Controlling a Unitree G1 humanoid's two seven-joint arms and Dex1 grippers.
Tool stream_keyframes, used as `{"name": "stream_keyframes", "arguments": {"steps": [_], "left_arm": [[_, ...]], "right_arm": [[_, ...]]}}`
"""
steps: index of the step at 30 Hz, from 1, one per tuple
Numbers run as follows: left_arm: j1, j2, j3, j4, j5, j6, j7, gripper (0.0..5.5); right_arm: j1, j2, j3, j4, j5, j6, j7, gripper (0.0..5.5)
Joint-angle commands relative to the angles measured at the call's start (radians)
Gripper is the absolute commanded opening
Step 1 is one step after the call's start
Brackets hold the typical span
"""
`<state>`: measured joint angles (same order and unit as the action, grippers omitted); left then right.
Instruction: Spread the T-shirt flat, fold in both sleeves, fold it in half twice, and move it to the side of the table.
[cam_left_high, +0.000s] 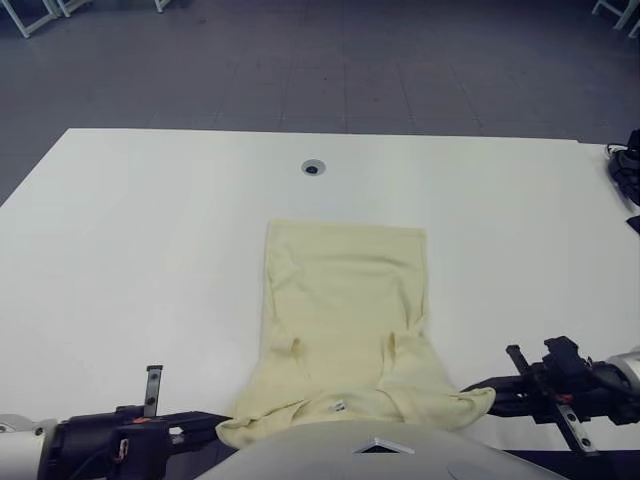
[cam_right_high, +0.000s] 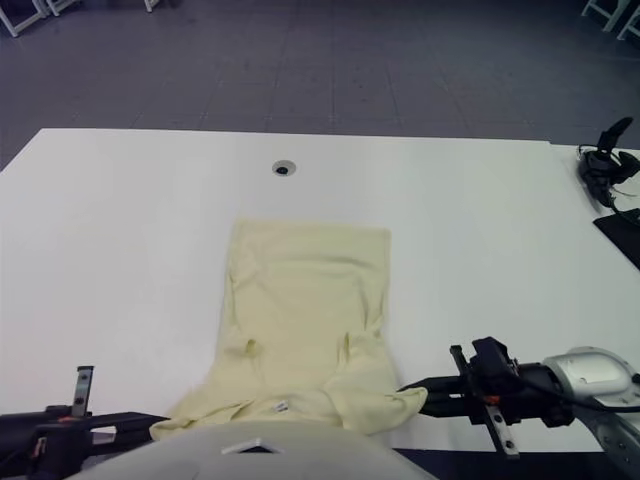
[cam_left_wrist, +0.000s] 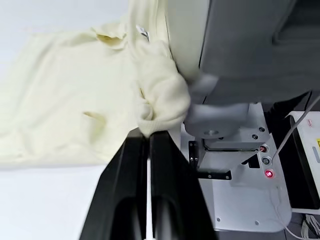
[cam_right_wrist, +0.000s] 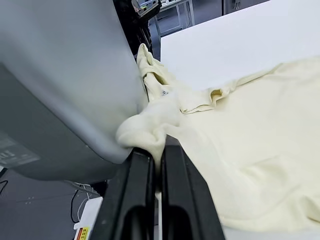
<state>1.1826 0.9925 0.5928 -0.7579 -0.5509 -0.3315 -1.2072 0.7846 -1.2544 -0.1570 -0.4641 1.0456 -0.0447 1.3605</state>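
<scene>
t-shirt (cam_left_high: 345, 310): lies lengthwise mid-table (cam_left_high: 120, 250), sleeves seemingly folded in, its near end bunched at the table's near edge.
left gripper (cam_left_wrist: 147, 142): fingers pinched tight on the shirt's near-left corner.
right gripper (cam_right_wrist: 156, 150): likewise clamped, on the near-right corner.
step: first half-fold — lift both corners together and carry them level to the far hem, keeping the edges aligned.

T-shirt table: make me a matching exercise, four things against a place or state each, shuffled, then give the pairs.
1. T-shirt
2. left gripper
3. round port
4. black cables

a. at the right edge of the table
b. pale yellow, lying mid-table
c. set in the table beyond the T-shirt
d. shut on the T-shirt's near left corner

Pairs: 1-b, 2-d, 3-c, 4-a.
</scene>
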Motion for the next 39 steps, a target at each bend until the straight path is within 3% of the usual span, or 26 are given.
{"name": "stream_keyframes", "arguments": {"steps": [1, 5, 10, 14, 18, 26, 36, 39], "left_arm": [[-0.04, 0.006, 0.058, -0.031, -0.062, 0.075, -0.073, 0.0], [-0.223, 0.082, -0.035, 0.012, -0.05, 0.151, -0.087, 0.0], [-0.681, 0.132, -0.276, 0.171, 0.012, 0.254, -0.006, 0.0], [-1.041, 0.054, -0.46, 0.299, 0.101, 0.31, 0.062, 0.0], [-1.283, -0.069, -0.593, 0.426, 0.194, 0.335, 0.126, 0.0], [-1.531, -0.24, -0.706, 0.735, 0.347, 0.289, 0.197, 0.0], [-1.584, -0.334, -0.763, 0.99, 0.497, 0.167, 0.259, 0.0], [-1.566, -0.344, -0.763, 0.983, 0.514, 0.18, 0.281, 0.0]], "right_arm": [[0.033, 0.062, -0.115, -0.057, 0.005, 0.083, 0.042, 0.01], [-0.045, 0.112, -0.116, -0.027, -0.078, 0.127, 0.039, 0.01], [-0.386, 0.181, -0.004, 0.125, -0.227, 0.162, -0.02, 0.01], [-0.667, 0.259, 0.071, 0.249, -0.329, 0.17, -0.074, 0.01], [-0.885, 0.334, 0.131, 0.395, -0.42, 0.163, -0.08, 0.01], [-1.116, 0.46, 0.187, 0.717, -0.59, 0.091, -0.076, 0.01], [-1.233, 0.559, 0.19, 1.01, -0.724, 0.003, -0.104, 0.01], [-1.256, 0.577, 0.168, 1.065, -0.741, -0.012, -0.145, 0.56]]}}
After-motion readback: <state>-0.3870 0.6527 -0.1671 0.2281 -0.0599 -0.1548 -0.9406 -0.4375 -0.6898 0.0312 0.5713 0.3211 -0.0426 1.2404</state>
